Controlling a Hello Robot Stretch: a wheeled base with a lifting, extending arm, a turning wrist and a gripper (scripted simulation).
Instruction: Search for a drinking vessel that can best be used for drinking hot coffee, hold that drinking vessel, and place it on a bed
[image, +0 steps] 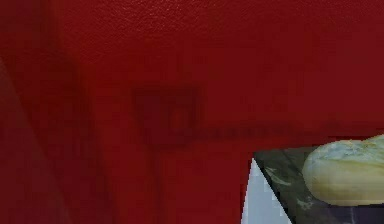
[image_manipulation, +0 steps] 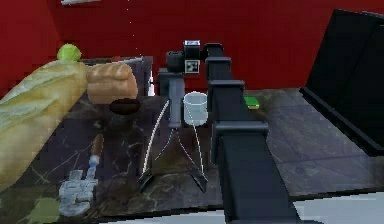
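White cup (image_manipulation: 195, 107) stands on dark counter (image_manipulation: 300, 128) beside bread loaf (image_manipulation: 38, 105); fingers (image_manipulation: 153, 150) hold nothing.

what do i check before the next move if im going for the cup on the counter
1. Target found: ok. A pale cup is at the dark counter.
2. Cup upright: ok, its opening faces up.
3. Arm over the counter: ok. The arm reaches out beside the cup.
4. Gripper holding the cup: not ok, because the fingers are wide open with the cup beyond them.
5. Room around the cup: not ok. A bread loaf and a metal utensil lie nearby.
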